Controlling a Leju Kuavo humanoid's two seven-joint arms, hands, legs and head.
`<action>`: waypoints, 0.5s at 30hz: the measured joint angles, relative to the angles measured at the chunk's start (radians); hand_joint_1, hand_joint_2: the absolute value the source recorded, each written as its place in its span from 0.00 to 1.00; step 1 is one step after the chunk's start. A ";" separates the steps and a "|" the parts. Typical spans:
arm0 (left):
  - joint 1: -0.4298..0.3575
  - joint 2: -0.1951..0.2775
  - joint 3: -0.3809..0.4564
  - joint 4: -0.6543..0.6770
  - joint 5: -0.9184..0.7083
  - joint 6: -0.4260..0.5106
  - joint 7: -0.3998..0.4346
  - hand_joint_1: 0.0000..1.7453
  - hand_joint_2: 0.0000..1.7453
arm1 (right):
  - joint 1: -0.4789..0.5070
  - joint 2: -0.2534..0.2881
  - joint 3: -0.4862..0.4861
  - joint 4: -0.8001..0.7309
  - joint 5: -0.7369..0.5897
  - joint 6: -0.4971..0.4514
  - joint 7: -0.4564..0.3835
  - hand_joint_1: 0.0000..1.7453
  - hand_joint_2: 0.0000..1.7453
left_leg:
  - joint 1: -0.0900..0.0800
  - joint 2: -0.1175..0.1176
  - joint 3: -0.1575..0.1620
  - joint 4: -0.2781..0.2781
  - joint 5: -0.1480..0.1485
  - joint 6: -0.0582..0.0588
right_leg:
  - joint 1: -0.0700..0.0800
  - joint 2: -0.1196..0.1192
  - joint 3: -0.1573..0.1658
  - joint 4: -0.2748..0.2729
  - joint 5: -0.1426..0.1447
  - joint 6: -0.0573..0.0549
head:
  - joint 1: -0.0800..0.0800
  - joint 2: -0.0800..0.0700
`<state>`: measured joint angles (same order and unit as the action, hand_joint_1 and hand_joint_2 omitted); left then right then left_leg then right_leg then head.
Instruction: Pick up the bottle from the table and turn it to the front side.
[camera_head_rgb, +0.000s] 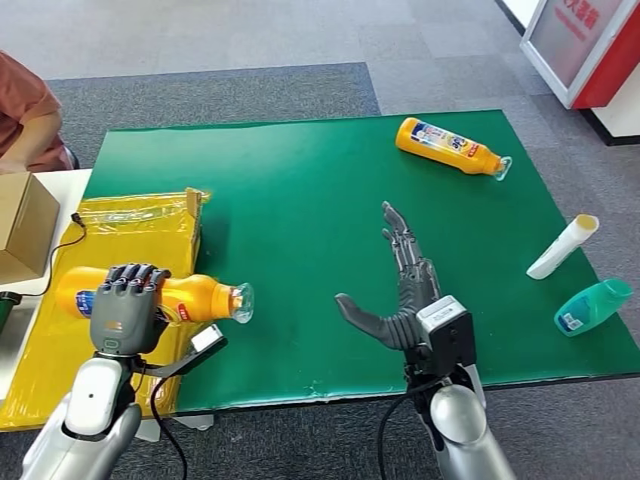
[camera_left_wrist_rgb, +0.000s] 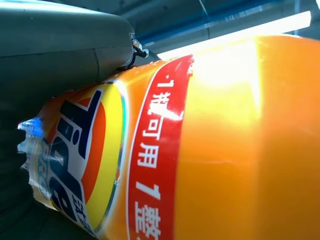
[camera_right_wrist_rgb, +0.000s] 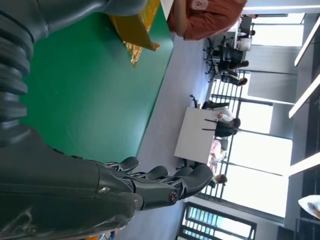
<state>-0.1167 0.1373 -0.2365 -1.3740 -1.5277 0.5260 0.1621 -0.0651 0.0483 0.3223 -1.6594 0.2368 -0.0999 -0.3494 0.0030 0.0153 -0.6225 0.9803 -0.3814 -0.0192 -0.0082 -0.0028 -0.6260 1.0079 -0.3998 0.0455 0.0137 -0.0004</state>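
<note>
Head view, from the left: a person's shoulder sits at the far corner beside a cardboard box, then a yellow plastic sheet spreads off the near-left edge of the green mat. Above that sheet the left hand is wrapped over the orange bottle, fingers curled across its label end. The bottle lies roughly level, its long axis running left to right, clear neck aimed right toward the middle of the mat. In the left wrist view the label fills much of the frame, so part of the printed face looks toward the palm and wrist; I judge a roll about the long axis is what the task needs next, though how far is hard to say.

Further right, the right hand hovers over the mat with fingers spread and nothing in it, well to the right of the bottle's neck, with a wide gap of bare mat between them. Beyond it a second orange bottle lies at the far edge, neck pointing right. A white tube and a teal bottle rest near the right edge.
</note>
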 joint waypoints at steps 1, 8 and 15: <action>-0.007 0.002 0.006 0.024 0.001 -0.009 -0.006 1.00 1.00 | 0.001 -0.001 -0.004 -0.009 -0.002 0.003 -0.001 0.00 1.00 | 0.000 0.000 0.000 0.000 0.000 0.000 | 0.000 0.000 0.000 0.000 0.000 0.000 | 0.000 0.000; -0.061 0.015 0.050 0.179 0.022 -0.072 -0.028 1.00 1.00 | 0.001 -0.004 -0.024 -0.045 -0.012 0.012 -0.014 0.00 1.00 | 0.000 0.000 0.000 0.000 0.000 0.000 | 0.000 0.000 0.000 0.000 0.000 0.000 | 0.000 0.000; -0.100 0.021 0.081 0.303 0.041 -0.058 -0.046 1.00 1.00 | 0.005 -0.008 -0.034 -0.061 -0.015 0.018 -0.020 0.00 1.00 | 0.000 0.000 0.000 0.000 0.000 0.000 | 0.000 0.000 0.000 0.000 0.000 0.000 | 0.000 0.000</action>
<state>-0.2168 0.1579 -0.1556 -1.0712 -1.4867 0.4677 0.1160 -0.0600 0.0404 0.2886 -1.7205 0.2217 -0.0816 -0.3697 0.0031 0.0153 -0.6225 0.9803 -0.3816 -0.0196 -0.0082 -0.0028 -0.6262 1.0078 -0.4000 0.0454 0.0136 -0.0004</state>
